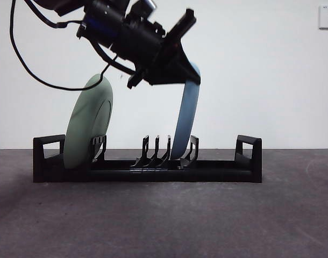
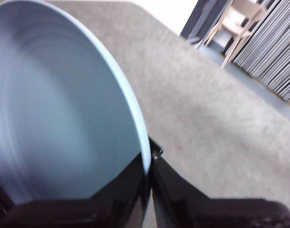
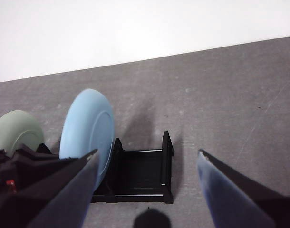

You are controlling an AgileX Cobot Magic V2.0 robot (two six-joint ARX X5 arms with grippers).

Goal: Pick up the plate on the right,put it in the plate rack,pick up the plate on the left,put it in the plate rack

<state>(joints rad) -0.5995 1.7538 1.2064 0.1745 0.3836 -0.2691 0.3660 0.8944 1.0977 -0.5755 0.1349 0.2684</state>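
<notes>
The left gripper (image 1: 177,67) pinches the top rim of the blue plate (image 1: 185,121), whose bottom edge sits between prongs at the middle of the plate rack (image 1: 148,164); released while tilted, it could topple away from the green plate (image 1: 88,126).

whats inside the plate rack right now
Two plates stand in the plate rack: a green plate near one end, a blue plate mid-rack, gripped by the left gripper. Their bottom edges are visible.

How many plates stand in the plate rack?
2: a green plate near one end of the plate rack, and a blue plate mid-rack, its rim gripped by the left claw.
</notes>
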